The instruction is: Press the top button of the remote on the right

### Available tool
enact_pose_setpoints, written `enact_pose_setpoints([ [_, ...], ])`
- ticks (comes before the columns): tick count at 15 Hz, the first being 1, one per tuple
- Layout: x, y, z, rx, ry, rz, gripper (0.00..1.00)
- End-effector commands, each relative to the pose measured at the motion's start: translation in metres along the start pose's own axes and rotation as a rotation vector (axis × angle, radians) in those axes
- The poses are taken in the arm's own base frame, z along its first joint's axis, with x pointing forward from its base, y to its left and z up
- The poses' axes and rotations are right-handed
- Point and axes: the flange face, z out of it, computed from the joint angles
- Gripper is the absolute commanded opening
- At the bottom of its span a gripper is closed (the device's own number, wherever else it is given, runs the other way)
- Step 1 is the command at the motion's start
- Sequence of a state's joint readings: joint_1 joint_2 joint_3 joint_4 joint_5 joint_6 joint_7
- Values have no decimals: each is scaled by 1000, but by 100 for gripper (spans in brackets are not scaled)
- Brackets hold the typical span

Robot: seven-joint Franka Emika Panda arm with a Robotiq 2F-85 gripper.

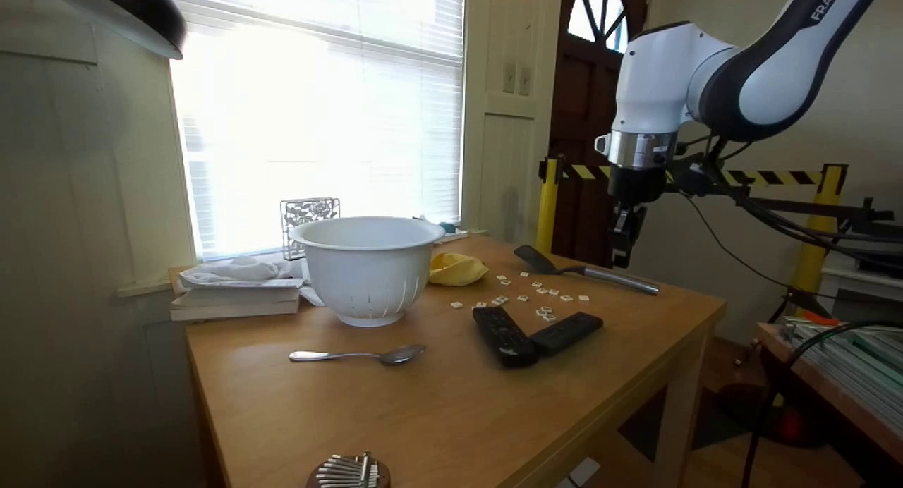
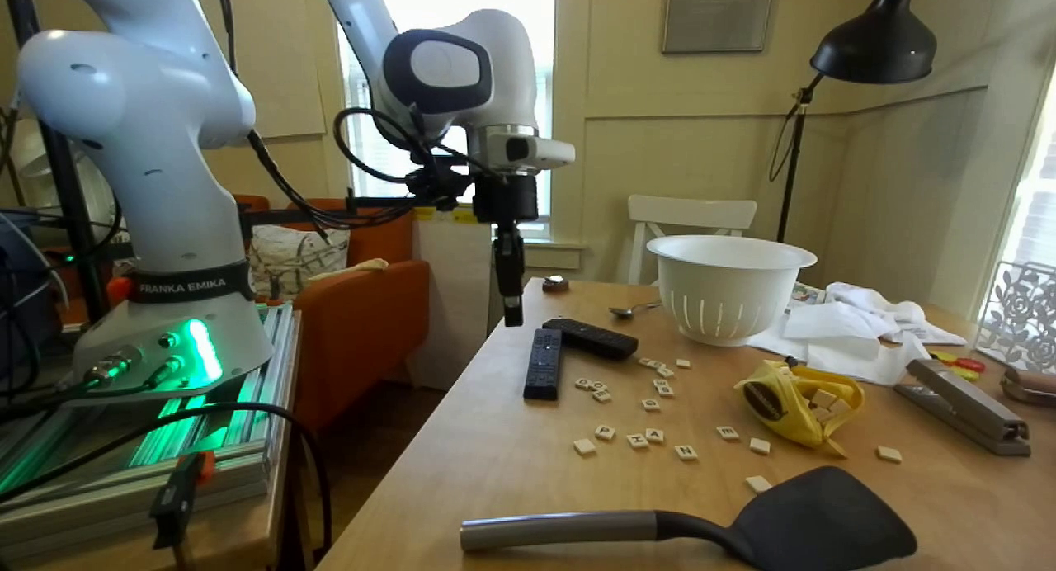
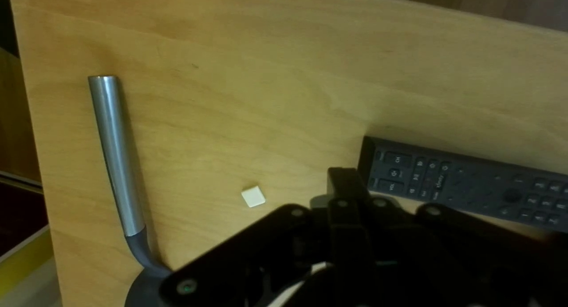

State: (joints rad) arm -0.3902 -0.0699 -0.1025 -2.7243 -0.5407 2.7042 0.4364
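Bright daylight fills the window (image 1: pixel 317 135) behind a pale wooden table (image 1: pixel 423 417), and a white robot arm (image 1: pixel 652 86) looms over it. Its black gripper (image 2: pixel 513 311) hangs pointing down, the jaws drawn together into one narrow tip, up in the air and apart from everything on the tabletop. The slim dark grey remote (image 2: pixel 544 365) lies flat, button side up, near the table's edge on the robot's side. One of its ends is right beside a blacker, wider remote (image 2: pixel 592 338); whether the two touch, I can't tell from where I stand. Small lettered tiles (image 2: pixel 637 441) are scattered close by, with more of them in a yellow pouch (image 2: pixel 794 418). Past the tiles lies a spatula (image 2: pixel 643 526) with a black blade. A white colander (image 1: pixel 370 276) stands upright, a silver spoon (image 1: pixel 391 356) near it.
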Motion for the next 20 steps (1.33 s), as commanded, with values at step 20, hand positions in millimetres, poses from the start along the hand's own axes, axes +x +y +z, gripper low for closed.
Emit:
enact_pose_setpoints([
  [20, -9, -19, 97, 124, 50, 89, 1],
])
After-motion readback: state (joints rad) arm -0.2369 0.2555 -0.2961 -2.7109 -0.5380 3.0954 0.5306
